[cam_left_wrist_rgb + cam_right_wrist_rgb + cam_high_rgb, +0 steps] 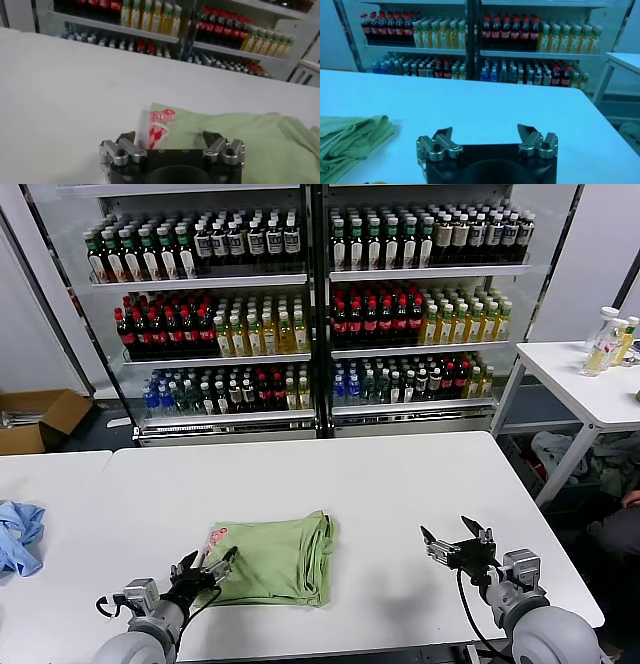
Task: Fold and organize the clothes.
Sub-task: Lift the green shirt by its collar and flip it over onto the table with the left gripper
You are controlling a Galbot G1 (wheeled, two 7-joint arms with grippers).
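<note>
Here, folded green shirt (pixel 280 557) on white table (pixel 380 494), near front edge; left gripper (pixel 205 567) spread at its corner, right gripper (pixel 458 541) spread, well apart. Bottle shelves (pixel 310 304) behind.

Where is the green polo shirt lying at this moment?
In the head view, the green polo shirt lies folded on the white table, left of centre, just beyond the open left gripper.
</note>
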